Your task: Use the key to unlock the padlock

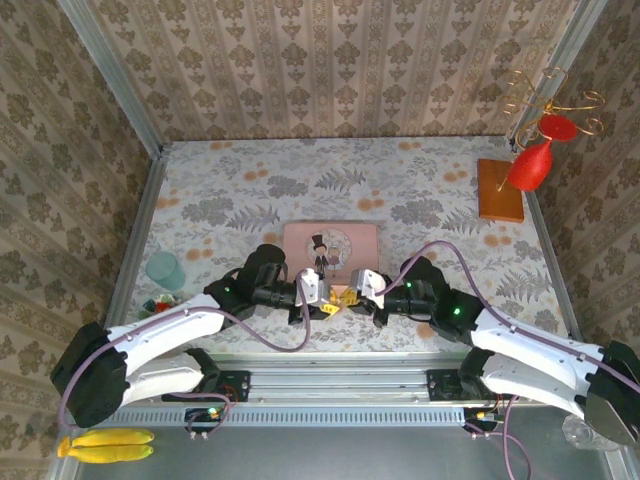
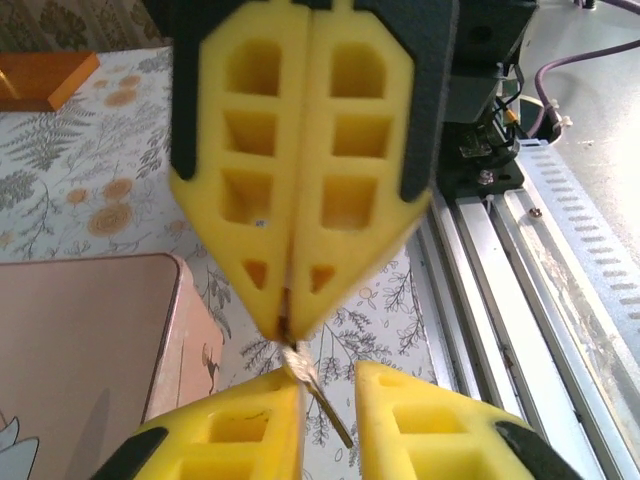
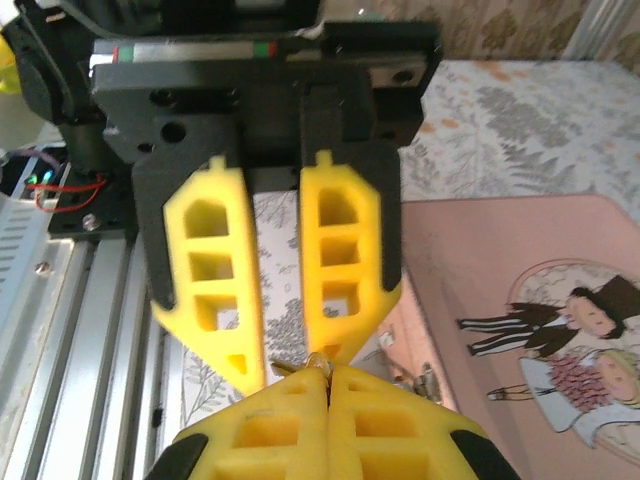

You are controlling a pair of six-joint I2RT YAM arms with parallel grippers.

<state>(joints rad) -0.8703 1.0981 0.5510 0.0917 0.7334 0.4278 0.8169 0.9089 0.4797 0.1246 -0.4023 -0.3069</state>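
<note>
**Key pinched, unlocking yet to come**

Right fingers [image 2: 330, 200], pressed together, pinch a thin brassy piece, likely the key [image 2: 322, 405], well above the table [image 1: 250, 190]. Left fingers [image 3: 210, 280] stand spread around it. Beyond lies the pink tin [image 3: 520, 250]. I cannot make out the padlock, and inserting and turning appear undone.

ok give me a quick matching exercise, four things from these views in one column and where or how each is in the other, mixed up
1 pink tin
2 teal cup
3 bananas
4 right tool

a left edge of the table
b shut
c middle of the table
d off the table, nearer than the rail, on the left

Pairs: 1-c, 2-a, 3-d, 4-b
</note>
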